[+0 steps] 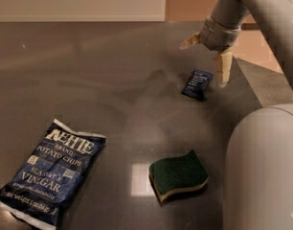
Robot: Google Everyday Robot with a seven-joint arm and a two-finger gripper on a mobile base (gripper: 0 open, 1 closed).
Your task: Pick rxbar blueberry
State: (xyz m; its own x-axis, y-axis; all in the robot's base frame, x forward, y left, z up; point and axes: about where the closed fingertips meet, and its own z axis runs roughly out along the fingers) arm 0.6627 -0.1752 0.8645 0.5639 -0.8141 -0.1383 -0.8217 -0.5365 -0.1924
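Navy rxbar blueberry (197,84) on table (113,80) | jaws spread — hanging just beside it

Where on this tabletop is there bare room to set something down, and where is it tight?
Bare: the wide stretch of table behind the Kettle chips bag and left of the rxbar blueberry; also the strip between that bag and the sponge. Crowded: the right side, where the open gripper hangs close by the bar.

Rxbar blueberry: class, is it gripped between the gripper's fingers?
No, the rxbar blueberry lies flat on the table, while the open gripper hangs close above it, holding nothing.
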